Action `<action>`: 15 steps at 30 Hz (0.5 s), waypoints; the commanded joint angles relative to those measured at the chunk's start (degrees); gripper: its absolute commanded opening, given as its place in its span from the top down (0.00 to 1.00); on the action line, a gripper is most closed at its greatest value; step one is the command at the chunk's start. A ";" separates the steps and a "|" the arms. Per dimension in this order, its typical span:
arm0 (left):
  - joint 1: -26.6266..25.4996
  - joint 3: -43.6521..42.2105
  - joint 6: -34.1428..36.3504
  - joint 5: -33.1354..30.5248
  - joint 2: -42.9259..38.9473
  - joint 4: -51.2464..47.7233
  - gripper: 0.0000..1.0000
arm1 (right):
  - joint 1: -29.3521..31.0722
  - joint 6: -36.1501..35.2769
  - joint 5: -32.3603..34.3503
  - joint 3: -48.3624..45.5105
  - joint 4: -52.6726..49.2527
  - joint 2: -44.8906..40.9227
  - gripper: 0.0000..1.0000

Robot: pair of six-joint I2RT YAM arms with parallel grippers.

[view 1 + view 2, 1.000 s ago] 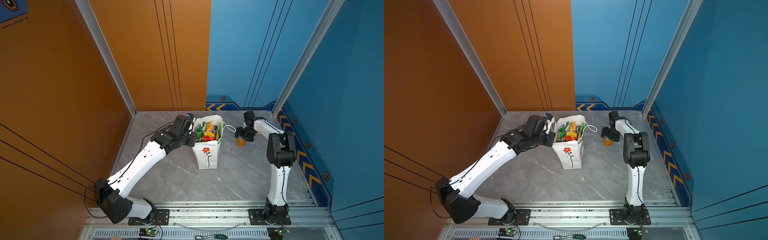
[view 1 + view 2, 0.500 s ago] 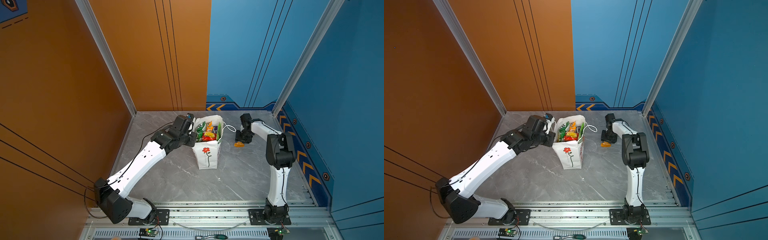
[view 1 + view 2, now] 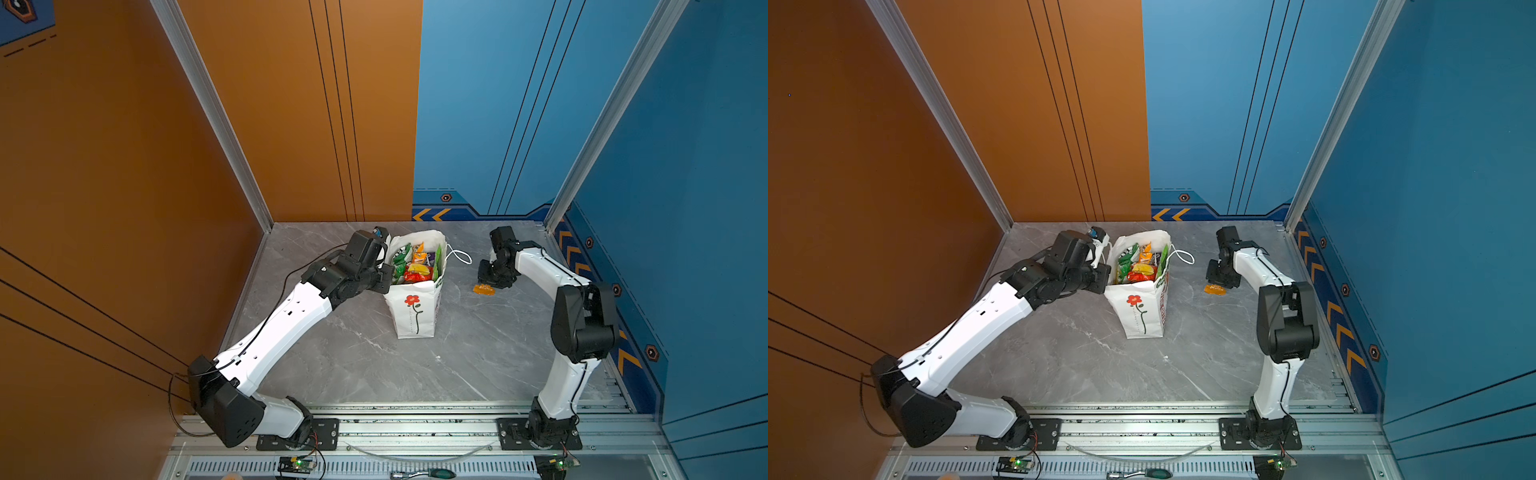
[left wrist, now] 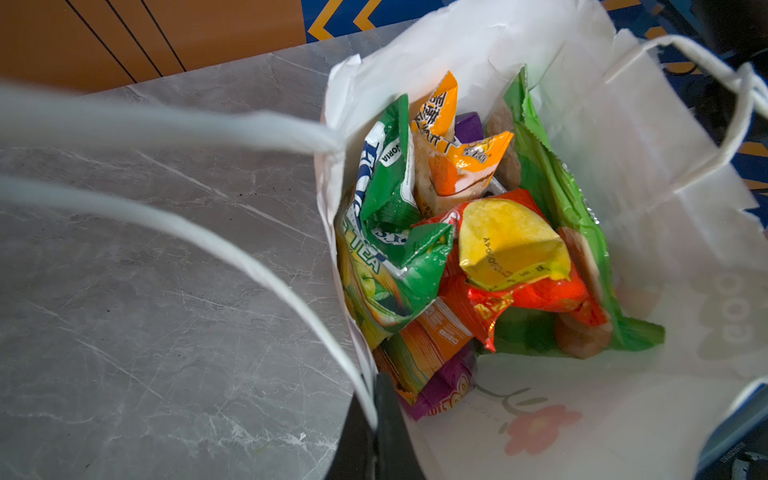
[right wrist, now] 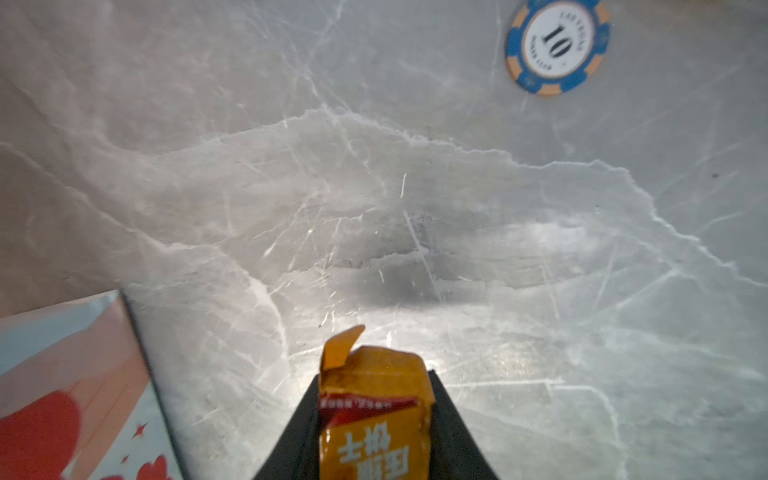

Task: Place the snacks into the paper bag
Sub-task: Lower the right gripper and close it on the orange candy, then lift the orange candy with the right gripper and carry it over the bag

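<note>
The white paper bag with a red flower stands upright mid-table, its mouth open. Several snacks lie inside it: green, orange, purple and red-yellow packets. My left gripper is shut on the bag's rim beside a cord handle. To the right of the bag, an orange snack packet hangs low over the table. My right gripper is shut on it, a black finger against each side.
A blue and orange poker chip lies on the grey marble table beyond the right gripper. A pale panel with red print shows beside that gripper. The blue wall stands close on the right. A screwdriver rests on the front rail.
My right gripper has closed its jaws onto the orange packet and risen a little with it. The left arm and the bag have stayed still.
</note>
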 commanded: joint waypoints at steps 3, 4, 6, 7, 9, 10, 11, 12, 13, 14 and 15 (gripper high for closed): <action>0.47 0.11 1.41 -1.59 -1.73 3.01 1.00 | 0.41 3.56 -0.61 -3.39 0.90 -9.21 0.68; 0.46 0.11 1.41 -1.50 -1.59 3.02 1.00 | 0.48 4.31 -0.74 -3.69 1.02 -11.03 0.68; 0.54 0.10 1.43 -1.50 -1.43 3.01 1.00 | 1.00 5.30 -0.63 -3.62 1.29 -14.69 0.68; 0.50 0.10 1.41 -1.54 -1.37 3.01 1.00 | 1.34 5.57 -0.21 -3.28 1.29 -16.25 0.68; 0.53 0.09 1.44 -1.65 -1.26 2.90 1.00 | 2.45 5.71 1.23 -2.17 0.77 -19.60 0.68; 0.53 0.15 1.51 -1.63 -1.24 2.87 1.00 | 2.87 5.71 1.88 -1.47 0.32 -20.85 0.69; 0.41 0.24 1.52 -1.69 -1.28 2.75 1.00 | 3.43 5.69 2.73 -0.60 -0.29 -22.21 0.68; 0.41 0.26 1.58 -1.90 -1.38 2.61 1.00 | 4.20 5.65 3.58 0.23 -0.85 -23.52 0.69; 0.31 0.29 1.69 -2.09 -1.49 2.69 1.00 | 4.78 5.56 4.29 1.00 -1.27 -24.48 0.69; 0.28 0.20 1.74 -2.23 -1.58 2.67 1.00 | 5.39 5.45 5.20 1.82 -1.72 -25.69 0.69; 0.29 0.15 1.77 -2.43 -1.68 2.65 1.00 | 6.04 5.21 5.93 2.64 -2.11 -26.79 0.69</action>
